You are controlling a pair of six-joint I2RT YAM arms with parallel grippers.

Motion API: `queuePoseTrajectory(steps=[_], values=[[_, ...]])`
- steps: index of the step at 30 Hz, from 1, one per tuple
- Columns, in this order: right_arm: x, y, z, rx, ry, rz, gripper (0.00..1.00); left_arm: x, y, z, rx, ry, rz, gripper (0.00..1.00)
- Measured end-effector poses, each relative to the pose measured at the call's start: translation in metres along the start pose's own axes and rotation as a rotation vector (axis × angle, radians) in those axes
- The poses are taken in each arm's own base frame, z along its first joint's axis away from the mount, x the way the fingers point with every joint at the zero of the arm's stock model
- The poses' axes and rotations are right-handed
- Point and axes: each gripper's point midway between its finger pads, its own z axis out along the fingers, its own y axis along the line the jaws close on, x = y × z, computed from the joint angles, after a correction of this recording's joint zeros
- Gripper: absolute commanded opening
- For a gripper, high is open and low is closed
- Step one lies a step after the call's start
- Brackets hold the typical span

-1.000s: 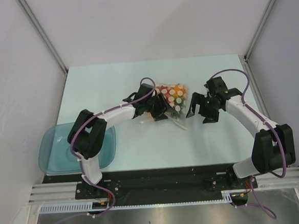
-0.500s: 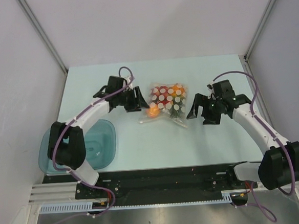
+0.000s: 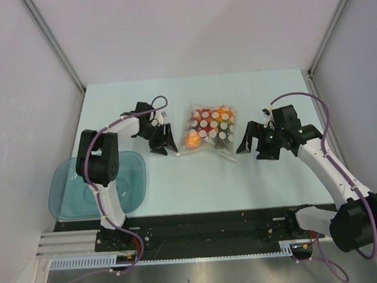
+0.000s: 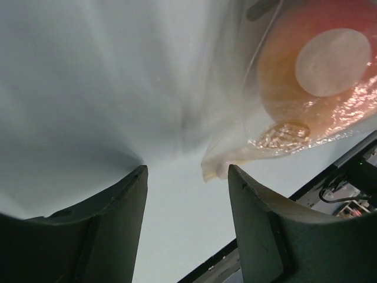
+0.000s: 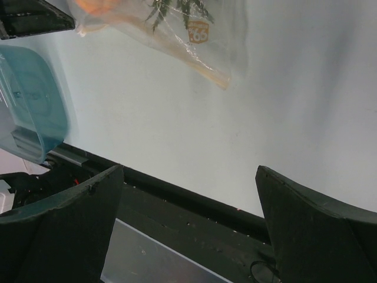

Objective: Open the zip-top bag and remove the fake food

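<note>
The zip-top bag [image 3: 209, 127], clear with pale, orange and red dots, lies flat mid-table with the fake food inside. An orange piece [image 3: 192, 140] bulges at its near-left end. My left gripper [image 3: 165, 144] stands open at the bag's near-left corner. In the left wrist view that corner [image 4: 215, 168] hangs just past the right fingertip, and its tip lies between the fingers [image 4: 118, 224]. The orange food [image 4: 318, 76] shows through the plastic. My right gripper [image 3: 247, 142] is wide open to the right of the bag, apart from it. The bag [image 5: 177, 35] with green leaves inside shows in the right wrist view.
A teal translucent tray [image 3: 94, 187] sits at the near-left table edge, partly under the left arm; its rim [image 5: 29, 112] is also in the right wrist view. White walls enclose the table. The black base rail [image 3: 201, 228] runs along the near edge.
The left gripper drew back to the left, then came down beside the bag's near-left corner. The right gripper rose slightly, still wide open.
</note>
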Motion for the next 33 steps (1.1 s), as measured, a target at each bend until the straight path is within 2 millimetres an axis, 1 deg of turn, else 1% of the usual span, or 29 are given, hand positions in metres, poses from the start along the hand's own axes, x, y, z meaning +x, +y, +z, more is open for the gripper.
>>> queuePoseTrajectory(steps=[2,4,7,8,12,13,14,15,16,17,19,22,24,26,28,31,33], values=[[0.0,0.001,0.0,-0.002,0.0,-0.005,1.0,0.003,0.002,0.006,0.012,0.025,-0.017,0.61],[0.001,0.002,0.0,-0.003,0.002,-0.008,1.0,0.005,-0.002,0.009,0.041,0.046,-0.036,0.6],[0.003,0.003,0.0,-0.006,0.006,-0.015,1.0,0.002,-0.007,0.012,0.078,0.047,-0.046,0.55],[0.003,0.004,0.0,-0.008,0.008,-0.018,1.0,0.001,-0.009,0.013,0.091,0.045,-0.052,0.5],[0.006,0.007,0.001,-0.013,0.016,-0.03,1.0,-0.004,-0.017,0.019,0.146,0.031,-0.077,0.36],[0.007,0.008,0.001,-0.015,0.018,-0.033,1.0,-0.004,-0.018,0.02,0.154,0.028,-0.086,0.29],[0.008,0.009,0.002,-0.016,0.019,-0.035,1.0,-0.004,-0.018,0.021,0.159,0.026,-0.088,0.17],[0.008,0.01,0.002,-0.018,0.021,-0.039,1.0,-0.004,-0.02,0.022,0.165,0.026,-0.093,0.14],[0.009,0.011,0.002,-0.02,0.023,-0.042,1.0,-0.004,-0.02,0.022,0.17,0.025,-0.099,0.07],[0.01,0.012,0.002,-0.023,0.025,-0.047,1.0,-0.004,-0.021,0.023,0.177,0.024,-0.103,0.03],[0.012,0.015,0.003,-0.028,0.031,-0.059,1.0,-0.003,-0.022,0.024,0.183,0.021,-0.11,0.0],[0.017,0.02,0.005,-0.034,0.04,-0.086,1.0,0.001,-0.024,0.025,0.191,0.018,-0.113,0.0],[0.02,0.023,0.009,-0.03,0.043,-0.124,1.0,0.007,-0.03,0.02,0.196,0.015,-0.116,0.0],[0.026,0.029,0.013,-0.026,0.046,-0.175,1.0,0.013,-0.042,0.013,0.204,0.011,-0.11,0.0],[0.032,0.035,0.018,-0.004,0.034,-0.272,1.0,0.021,-0.062,0.005,0.219,0.007,-0.107,0.0],[0.042,0.055,0.022,-0.014,-0.006,-0.451,1.0,0.039,-0.106,-0.012,0.255,0.001,-0.099,0.0],[0.048,0.073,0.022,-0.048,-0.061,-0.583,1.0,0.048,-0.131,-0.025,0.263,-0.013,-0.112,0.0]])
